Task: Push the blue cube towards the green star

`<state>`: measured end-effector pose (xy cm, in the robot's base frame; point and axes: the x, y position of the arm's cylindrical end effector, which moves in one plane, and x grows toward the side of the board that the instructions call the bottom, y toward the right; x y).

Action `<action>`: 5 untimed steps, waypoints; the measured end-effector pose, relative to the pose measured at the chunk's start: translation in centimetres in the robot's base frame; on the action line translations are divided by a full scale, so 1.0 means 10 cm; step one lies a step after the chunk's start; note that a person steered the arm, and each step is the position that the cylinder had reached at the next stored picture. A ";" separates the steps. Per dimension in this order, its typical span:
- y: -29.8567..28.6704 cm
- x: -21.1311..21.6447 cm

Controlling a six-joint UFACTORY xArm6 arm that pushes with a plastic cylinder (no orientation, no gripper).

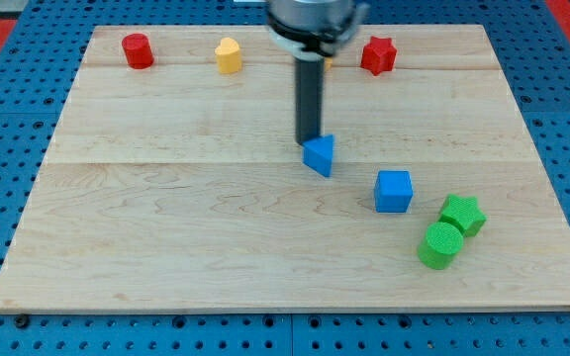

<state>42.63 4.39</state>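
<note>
Wood board, blue pegboard beneath, 8 blocks

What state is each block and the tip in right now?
my tip: down, touching blue triangle's top edge
blue triangle: at tip
blue cube: free, left of green star
green star: touching green cylinder
green cylinder: upright
</note>
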 end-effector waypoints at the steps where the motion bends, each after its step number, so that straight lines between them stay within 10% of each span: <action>1: -0.08 0.13; 3: 0.52 0.69; 5: 0.52 0.25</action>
<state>45.15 9.57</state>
